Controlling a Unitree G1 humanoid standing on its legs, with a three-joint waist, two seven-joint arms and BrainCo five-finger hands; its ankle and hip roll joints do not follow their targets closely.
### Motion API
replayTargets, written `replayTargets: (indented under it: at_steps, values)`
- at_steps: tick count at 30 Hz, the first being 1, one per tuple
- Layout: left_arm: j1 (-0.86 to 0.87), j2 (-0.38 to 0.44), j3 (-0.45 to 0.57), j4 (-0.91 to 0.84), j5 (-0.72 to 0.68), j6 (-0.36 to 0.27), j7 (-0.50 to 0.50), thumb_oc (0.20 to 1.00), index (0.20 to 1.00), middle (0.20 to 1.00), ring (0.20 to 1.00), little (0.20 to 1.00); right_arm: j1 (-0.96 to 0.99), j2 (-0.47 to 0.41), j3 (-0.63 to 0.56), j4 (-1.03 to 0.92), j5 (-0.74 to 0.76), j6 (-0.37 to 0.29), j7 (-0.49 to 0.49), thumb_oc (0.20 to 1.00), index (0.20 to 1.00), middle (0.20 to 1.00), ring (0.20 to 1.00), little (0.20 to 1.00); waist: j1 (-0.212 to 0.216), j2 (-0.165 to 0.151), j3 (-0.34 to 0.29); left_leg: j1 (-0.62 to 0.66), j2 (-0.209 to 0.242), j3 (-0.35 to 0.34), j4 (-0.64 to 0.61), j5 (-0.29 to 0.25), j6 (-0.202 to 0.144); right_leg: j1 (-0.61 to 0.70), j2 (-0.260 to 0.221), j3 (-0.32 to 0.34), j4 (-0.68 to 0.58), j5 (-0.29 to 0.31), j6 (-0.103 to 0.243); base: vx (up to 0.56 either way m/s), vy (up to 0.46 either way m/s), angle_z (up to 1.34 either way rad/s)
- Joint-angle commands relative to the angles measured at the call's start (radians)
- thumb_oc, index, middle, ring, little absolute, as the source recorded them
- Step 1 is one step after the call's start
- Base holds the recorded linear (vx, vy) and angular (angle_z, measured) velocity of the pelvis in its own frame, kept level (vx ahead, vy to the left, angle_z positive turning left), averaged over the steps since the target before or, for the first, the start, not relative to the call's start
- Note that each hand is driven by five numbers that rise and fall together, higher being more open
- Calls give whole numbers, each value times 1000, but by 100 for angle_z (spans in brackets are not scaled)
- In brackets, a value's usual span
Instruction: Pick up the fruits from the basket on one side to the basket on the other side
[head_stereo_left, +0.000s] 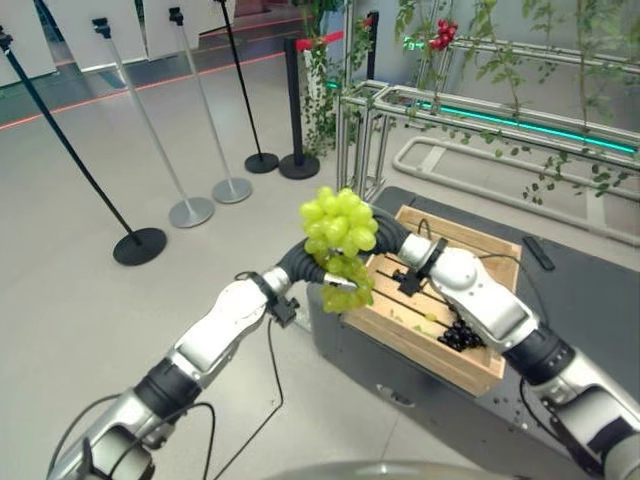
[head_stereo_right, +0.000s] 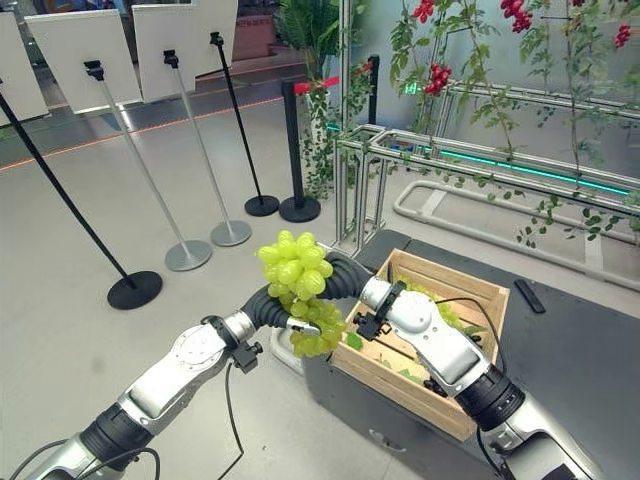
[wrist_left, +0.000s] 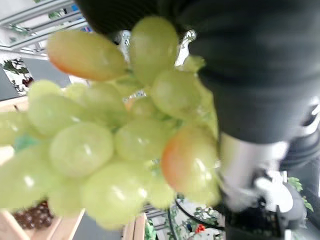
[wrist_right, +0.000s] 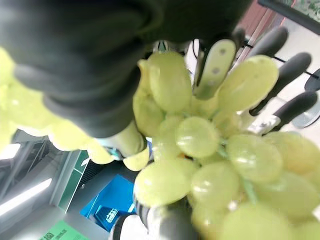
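A bunch of green grapes (head_stereo_left: 338, 235) hangs in the air over the left edge of a wooden crate (head_stereo_left: 492, 252), between my two hands. My left hand (head_stereo_left: 300, 262) reaches it from the left, and a silver finger (head_stereo_left: 340, 283) lies straight across the lower grapes. From the crate side, my right hand (head_stereo_left: 392, 236) meets the same bunch. My left hand's dark-tipped fingers (wrist_right: 215, 62) stretch straight past the grapes (wrist_right: 200, 150) in the right wrist view. The grapes (wrist_left: 100, 150) hide the left hand's other fingers in the left wrist view. A dark grape bunch (head_stereo_left: 460, 335) lies inside the crate.
The crate stands on a dark table (head_stereo_left: 585, 300) with a small black object (head_stereo_left: 538, 252) to the right of it. A metal frame with vines (head_stereo_left: 480, 110) runs along the back. Several stanchion posts (head_stereo_left: 190, 212) stand on the grey floor to the left.
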Motion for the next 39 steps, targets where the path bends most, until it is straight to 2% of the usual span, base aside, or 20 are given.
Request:
replayTargets:
  at_steps: [1,23,24,31,37,39]
  values:
    - [-164,-85,-151,37,-14,-42,-57,200,200,200,200,200,-153,113,21,-65,81,-77,-16,200,200,200,200,200,3,-29,-15,6,-45,-33,9,-45,59,43,-33,-1,59,-69,86,-9,0,-4]
    - [-140,-85,-135,65,-4,-46,-53,200,200,200,200,200,-158,126,11,-50,89,-78,-28,200,200,200,200,200,5,-34,-19,9,-46,-30,10,-47,65,41,-32,7,58,-62,89,-2,1,-2]
    - [-138,-84,-134,66,-5,-46,-52,200,200,200,200,200,-153,131,8,-44,98,-76,-34,1000,1000,1000,1000,1000,5,-35,-19,9,-47,-31,10,-46,65,41,-33,8,57,-62,89,0,0,0]
    - [-95,-56,-87,72,-7,-50,-45,200,200,200,200,200,-121,140,-25,-42,104,-79,-47,1000,1000,1000,1000,1000,19,-37,-17,8,-53,-30,12,-45,67,43,-38,0,58,-59,92,-5,3,0]
    - [15,23,39,51,-2,-65,-39,200,200,200,200,200,-24,112,-119,-73,110,-87,-52,1000,1000,1000,1000,1000,36,-36,-11,-5,-66,-46,12,-41,70,35,-54,-15,66,-55,99,-13,61,2]
    - [85,71,115,25,10,-77,-36,200,200,200,200,200,13,108,-161,-69,108,-90,-56,1000,1000,1000,1000,1000,56,-40,-4,-18,-76,-61,14,-39,75,31,-66,-30,75,-51,103,-44,91,8]
